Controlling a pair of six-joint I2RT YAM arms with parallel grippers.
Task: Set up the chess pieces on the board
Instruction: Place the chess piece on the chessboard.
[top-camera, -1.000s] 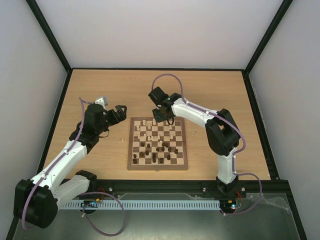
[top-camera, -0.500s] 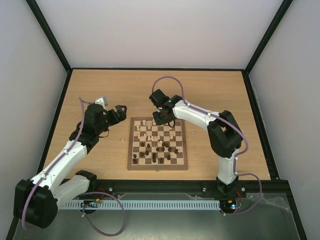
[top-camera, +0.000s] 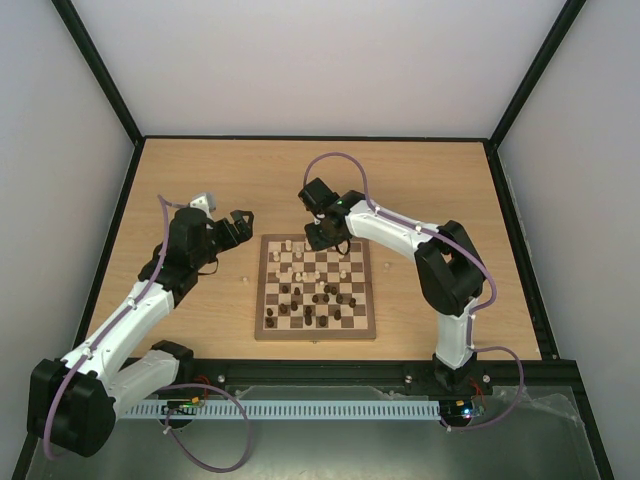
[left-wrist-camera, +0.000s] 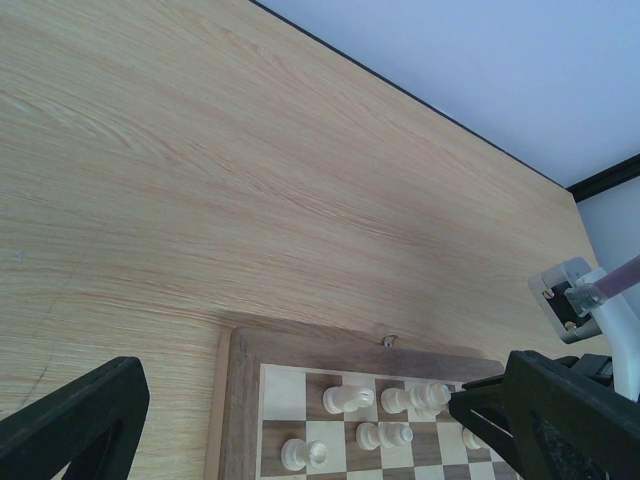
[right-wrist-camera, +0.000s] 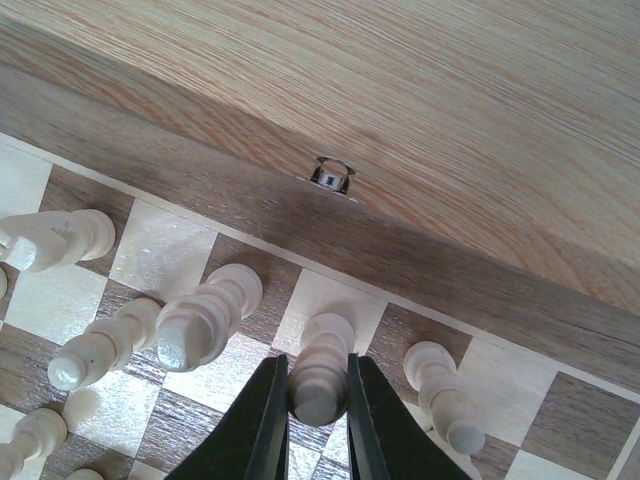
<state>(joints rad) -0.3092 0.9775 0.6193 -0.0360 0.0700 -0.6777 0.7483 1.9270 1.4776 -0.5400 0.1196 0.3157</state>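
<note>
The board (top-camera: 262, 300) lies in the middle of the table. Pale cream chess pieces (top-camera: 300, 258) stand on its far rows and dark brown ones (top-camera: 320, 298) on the near half. My right gripper (top-camera: 318, 236) hovers over the far edge of the board. In the right wrist view this gripper (right-wrist-camera: 318, 395) is shut on an upright cream piece (right-wrist-camera: 322, 350) that stands on a light square of the last row, between other cream pieces (right-wrist-camera: 205, 312). My left gripper (top-camera: 240, 222) is open and empty beyond the board's far-left corner (left-wrist-camera: 235, 345), its fingers (left-wrist-camera: 75, 420) spread wide.
A small metal latch (right-wrist-camera: 332, 176) sticks out of the board's far border. The wooden table (top-camera: 200, 180) is bounded by a black frame and white walls. Both arm bases sit at the near edge.
The right gripper has shifted slightly at the board's far edge, still shut on the cream piece. The left arm has not moved.
</note>
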